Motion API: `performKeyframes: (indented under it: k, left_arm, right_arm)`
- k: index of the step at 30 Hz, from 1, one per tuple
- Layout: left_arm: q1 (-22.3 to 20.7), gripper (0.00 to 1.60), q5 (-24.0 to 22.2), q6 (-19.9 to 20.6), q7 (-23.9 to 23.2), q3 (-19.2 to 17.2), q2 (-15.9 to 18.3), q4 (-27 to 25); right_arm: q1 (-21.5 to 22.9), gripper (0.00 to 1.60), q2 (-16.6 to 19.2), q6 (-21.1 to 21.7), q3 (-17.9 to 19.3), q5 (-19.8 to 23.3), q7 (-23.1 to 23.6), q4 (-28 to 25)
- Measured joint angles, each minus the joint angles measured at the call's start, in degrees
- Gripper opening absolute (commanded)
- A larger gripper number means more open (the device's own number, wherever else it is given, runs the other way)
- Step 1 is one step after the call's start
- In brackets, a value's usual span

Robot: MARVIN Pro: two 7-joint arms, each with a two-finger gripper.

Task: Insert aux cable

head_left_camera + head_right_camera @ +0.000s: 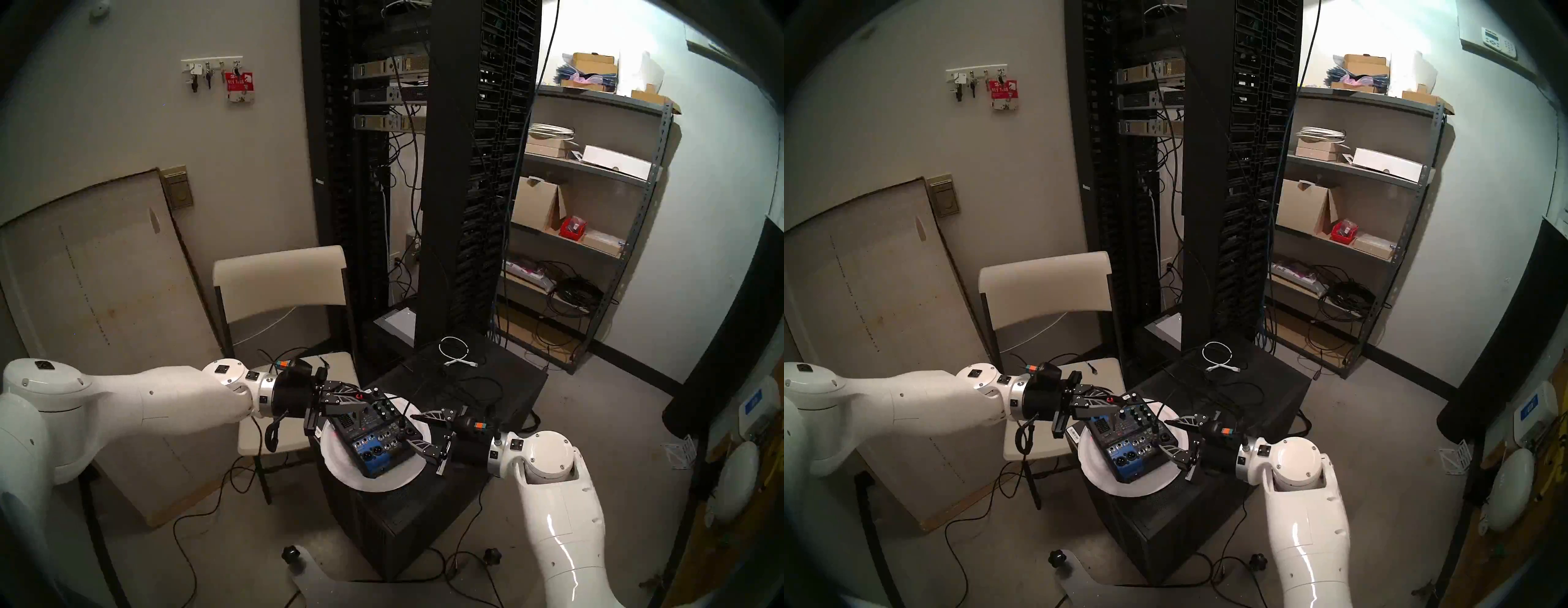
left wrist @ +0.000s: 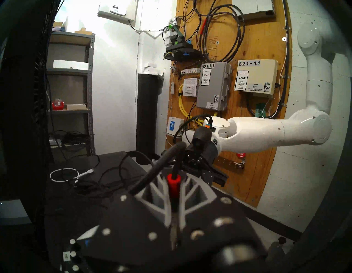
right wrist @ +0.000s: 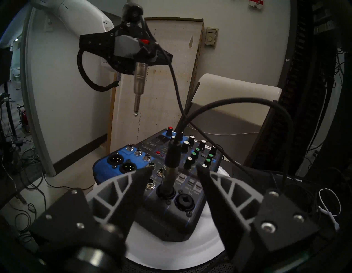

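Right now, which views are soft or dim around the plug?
Left wrist: aux cable plug and left pincer blurred, wall sharp. Right wrist: plug crisp, right pincer fingers soft, mixer dim. Head views: dark fisheye rim, bright right wall.

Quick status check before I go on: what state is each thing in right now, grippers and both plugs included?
Left gripper: shut on the red-banded plug.
Red-banded plug: held above the mixer, tip down, not inserted.
Right gripper: open, fingers either side of the other plug.
Other black plug: seated upright in a mixer jack.
Mixer: resting on the white plate.
White cable: coiled, unplugged.
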Motion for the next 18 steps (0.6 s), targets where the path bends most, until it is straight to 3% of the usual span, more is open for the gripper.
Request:
performKeyframes:
  k: [9,18]
  left_arm:
    - [0.3,0.00,2.6,1.7,4.3,3.2,3.3,-2.3]
    - [0.6,0.00,4.4,2.8,6.2,4.9,3.7,-1.1]
  right_arm:
    - [0.5,1.03,-0.2,-0.3,-0.5,0.0,-0.2,0.5]
    - [0.7,0.99,-0.3,-0.5,-0.7,0.0,-0.2,0.7]
